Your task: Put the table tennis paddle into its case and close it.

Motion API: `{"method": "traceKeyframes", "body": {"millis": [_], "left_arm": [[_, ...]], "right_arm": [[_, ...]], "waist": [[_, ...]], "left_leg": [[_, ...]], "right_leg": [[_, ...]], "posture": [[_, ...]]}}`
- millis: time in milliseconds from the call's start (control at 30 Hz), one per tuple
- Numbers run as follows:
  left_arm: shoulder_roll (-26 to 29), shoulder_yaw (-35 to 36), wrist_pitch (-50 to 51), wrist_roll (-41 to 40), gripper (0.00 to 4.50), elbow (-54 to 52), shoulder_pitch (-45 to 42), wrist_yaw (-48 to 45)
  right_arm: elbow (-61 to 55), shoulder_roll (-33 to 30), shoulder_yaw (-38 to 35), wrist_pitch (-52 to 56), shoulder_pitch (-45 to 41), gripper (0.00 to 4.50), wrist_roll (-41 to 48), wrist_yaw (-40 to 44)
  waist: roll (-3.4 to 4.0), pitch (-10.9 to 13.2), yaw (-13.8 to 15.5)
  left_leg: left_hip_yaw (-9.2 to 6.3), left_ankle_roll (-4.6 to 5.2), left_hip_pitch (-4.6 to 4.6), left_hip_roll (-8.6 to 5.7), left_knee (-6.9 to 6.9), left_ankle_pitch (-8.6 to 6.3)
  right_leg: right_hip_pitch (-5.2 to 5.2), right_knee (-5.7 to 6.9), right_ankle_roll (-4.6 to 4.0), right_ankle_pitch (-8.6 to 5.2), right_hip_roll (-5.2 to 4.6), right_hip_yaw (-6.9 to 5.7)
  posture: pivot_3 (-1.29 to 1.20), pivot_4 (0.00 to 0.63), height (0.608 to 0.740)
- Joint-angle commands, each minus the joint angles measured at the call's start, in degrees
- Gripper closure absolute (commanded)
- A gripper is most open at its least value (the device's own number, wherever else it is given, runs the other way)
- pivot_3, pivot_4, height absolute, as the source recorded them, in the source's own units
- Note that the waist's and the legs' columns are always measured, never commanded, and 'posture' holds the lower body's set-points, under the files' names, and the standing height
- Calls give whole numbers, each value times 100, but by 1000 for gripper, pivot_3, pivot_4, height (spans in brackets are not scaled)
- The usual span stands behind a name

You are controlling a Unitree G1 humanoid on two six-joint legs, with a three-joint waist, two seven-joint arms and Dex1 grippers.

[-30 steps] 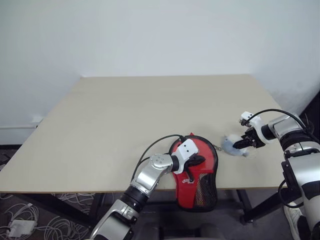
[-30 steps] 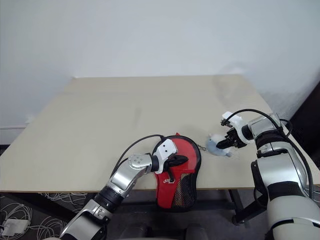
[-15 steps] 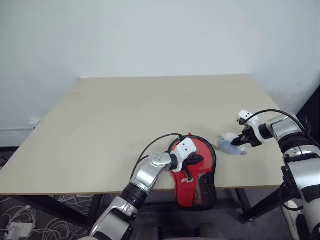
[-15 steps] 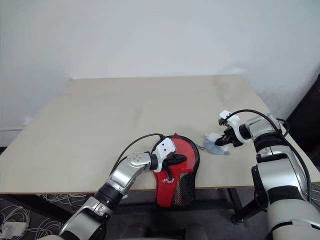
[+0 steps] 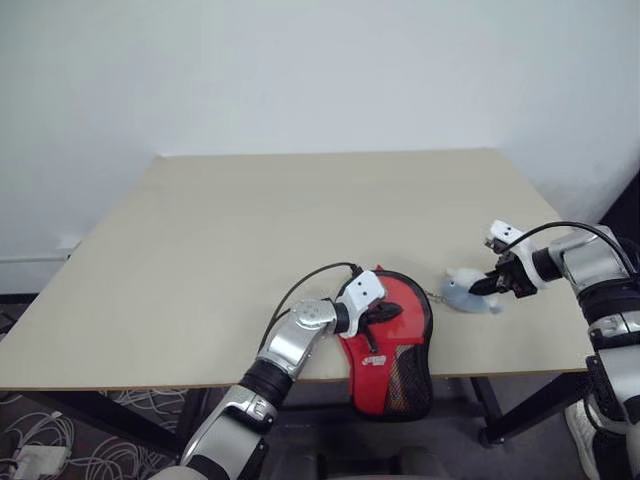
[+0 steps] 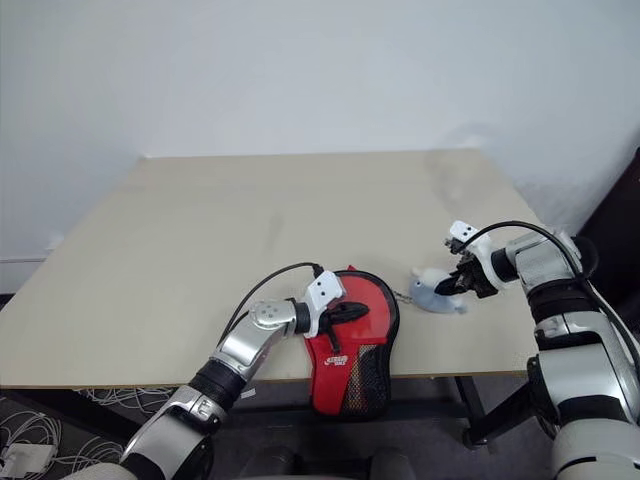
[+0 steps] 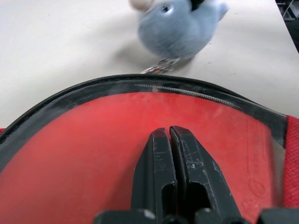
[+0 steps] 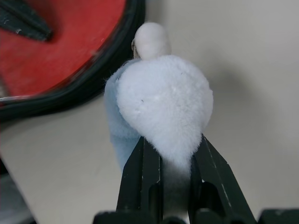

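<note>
Table [image 5: 250, 230] far half bare — case [image 5: 400, 330] blocks nr edge.

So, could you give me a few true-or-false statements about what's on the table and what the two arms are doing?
1. The right end effector is shut on the pale blue plush toy. True.
2. The left end effector is wide open. False: it is shut, resting on the case's red side.
3. The case lies in the middle of the table. False: it overhangs the near edge.
4. The toy lies beside the case. True.
</note>
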Motion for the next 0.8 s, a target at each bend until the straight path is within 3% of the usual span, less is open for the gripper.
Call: {"method": "traceKeyframes", "body": {"millis": [33,267,800], "left_arm": [[229,-117,119,352,4500,763,290,71],[196,-118,74,349,4500,824,284,87],[208,-96,65,353,4500,979,137,72]], "right_arm": [[-515,-296,-67,74,71,4306,231,277],[-1516,-778,-15,190,584,4306,707,738],[-3725,-1898,465,-97,1798,4306,2016,760]], "waist": [[0,0,0],[-11,7,2],[-22,13,3]], "left_leg": [[0,0,0,0,0,0],[1,-1,0,0,0,-1],[-1,-9,2,0,2,-6]], "right_leg": [[0,0,0,0,0,0],[-1,-1,1,-1,-1,0],[-5,-6,-6,-15,-6,-7]], "posture": [[0,0,740],[0,0,740],[0,0,740]]}}
